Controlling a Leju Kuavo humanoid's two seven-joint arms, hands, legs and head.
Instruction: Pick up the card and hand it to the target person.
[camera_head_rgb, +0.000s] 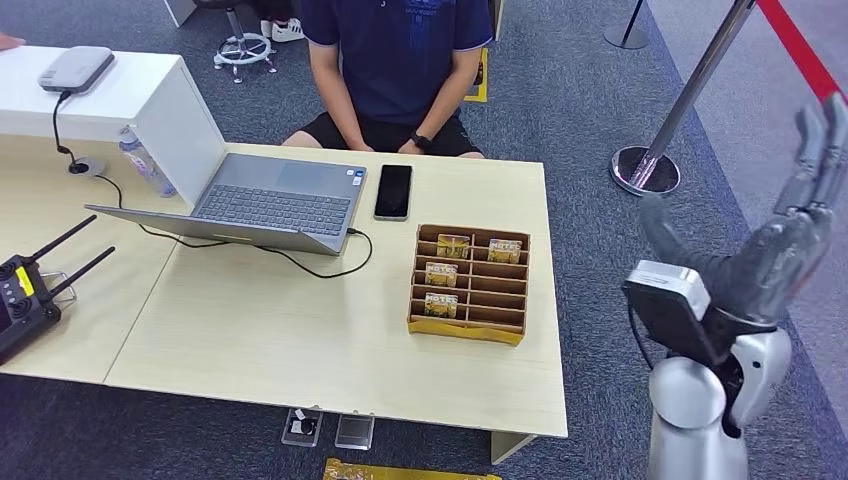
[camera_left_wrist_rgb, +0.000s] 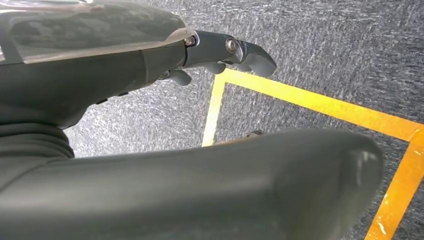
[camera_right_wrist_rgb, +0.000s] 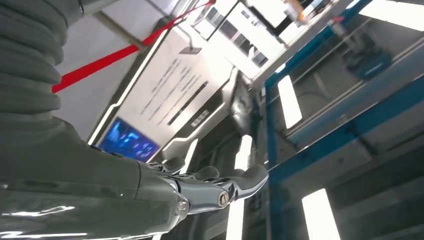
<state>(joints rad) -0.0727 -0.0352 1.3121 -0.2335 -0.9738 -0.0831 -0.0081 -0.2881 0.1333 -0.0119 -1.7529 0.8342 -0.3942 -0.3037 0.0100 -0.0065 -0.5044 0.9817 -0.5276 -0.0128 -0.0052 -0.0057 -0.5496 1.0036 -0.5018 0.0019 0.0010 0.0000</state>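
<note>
— Beside the table's (camera_head_rgb: 300, 340) right end, what was seen of the right hand (camera_head_rgb: 775, 250)?

— It was raised off the table over the grey carpet, fingers (camera_head_rgb: 815, 150) stretched upward and spread, thumb held apart to the side. Nothing was held between them; the hand was released. From the right wrist view the same fingers (camera_right_wrist_rgb: 220, 185) were seen extended against ceiling lights, with nothing in them.

— And the cards?

— Four cards (camera_head_rgb: 441, 273) were stood in the slots of a cardboard rack (camera_head_rgb: 468, 283), well apart from those fingers, on the thumb's side and lower. The rack was set on the table near its right end. No card was touched by either hand.

— Where was the person placed?

— A person (camera_head_rgb: 395, 60) in a dark shirt was seated at the table's far edge, beyond the rack, well away from the raised fingers. A phone (camera_head_rgb: 393, 191) was laid flat between the person and the rack, with a laptop (camera_head_rgb: 270, 195) just beside it.

— What of the left hand (camera_left_wrist_rgb: 150, 100)?

— It was shown in its wrist view hanging over carpet marked with yellow tape (camera_left_wrist_rgb: 310, 102). Its fingers (camera_left_wrist_rgb: 235, 52) were mostly extended, the thumb was kept apart, and nothing was grasped.
</note>
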